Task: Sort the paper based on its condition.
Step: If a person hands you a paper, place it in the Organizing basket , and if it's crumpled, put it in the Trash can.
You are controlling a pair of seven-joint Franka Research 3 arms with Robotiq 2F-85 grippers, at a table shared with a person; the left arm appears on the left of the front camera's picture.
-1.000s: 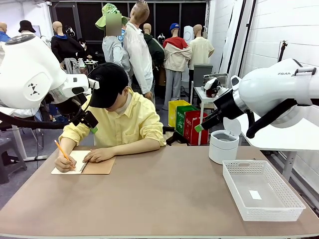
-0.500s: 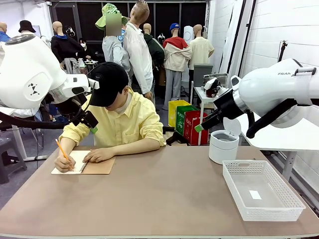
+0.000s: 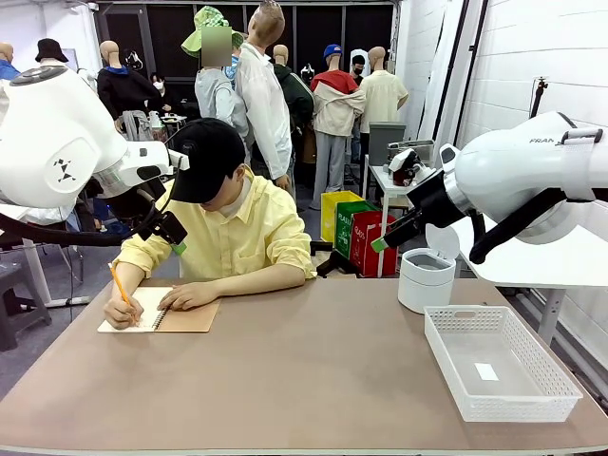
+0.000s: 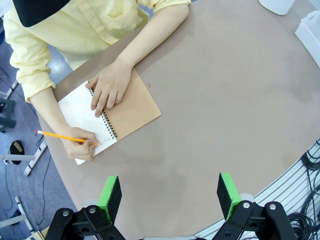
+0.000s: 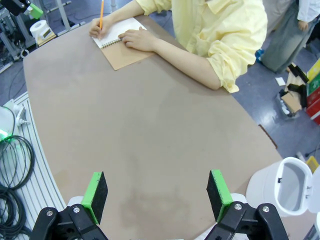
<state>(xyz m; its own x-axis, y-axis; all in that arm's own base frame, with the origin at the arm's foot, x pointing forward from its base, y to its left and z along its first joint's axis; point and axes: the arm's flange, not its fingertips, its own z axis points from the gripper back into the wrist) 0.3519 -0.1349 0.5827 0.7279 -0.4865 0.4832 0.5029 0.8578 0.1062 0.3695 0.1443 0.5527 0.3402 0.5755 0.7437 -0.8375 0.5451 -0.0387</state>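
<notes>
The loose paper sheets are out of view. A person in a yellow shirt writes with an orange pencil (image 3: 120, 286) on the white page of a brown-covered spiral notebook (image 3: 188, 318) at the table's far left. The other hand (image 4: 107, 89) rests flat on the spiral binding. My left gripper (image 3: 175, 242) hangs open and empty high above the table's left side, and the notebook (image 4: 136, 106) lies below its green pads (image 4: 110, 191). My right gripper (image 3: 382, 242) is open and empty too, raised over the far right, with the notebook (image 5: 123, 56) far ahead of it.
A white plastic basket (image 3: 475, 414) stands at the right of the table with a small white scrap on its floor. A white lidded bin (image 3: 425, 281) with its lid up stands behind it. Brown tabletop (image 3: 304, 380) spreads across the middle and front.
The person's pencil hand has shifted slightly on the page. Both arms have stayed still.
</notes>
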